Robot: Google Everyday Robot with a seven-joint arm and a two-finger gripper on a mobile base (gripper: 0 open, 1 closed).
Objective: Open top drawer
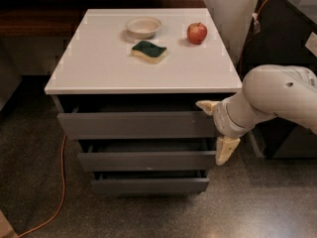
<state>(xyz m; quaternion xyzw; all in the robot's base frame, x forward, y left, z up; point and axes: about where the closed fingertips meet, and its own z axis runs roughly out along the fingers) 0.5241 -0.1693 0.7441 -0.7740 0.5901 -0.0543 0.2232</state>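
The top drawer (136, 124) is the widest grey front, just under the white tabletop (99, 68). It stands slightly out, with a dark gap above it. My gripper (216, 128) is at the drawer front's right end. It is open, with one cream finger (205, 105) at the front's top corner and the other finger (225, 150) below its bottom corner. The white arm (277, 95) comes in from the right.
Two narrower grey drawer fronts (146, 160) (148, 185) sit below, each a little out. A bowl (143, 26), a green sponge (148, 51) and a red apple (197, 32) lie on the tabletop. An orange cable (62, 182) runs along the floor at the left. Dark furniture (292, 33) stands at the right.
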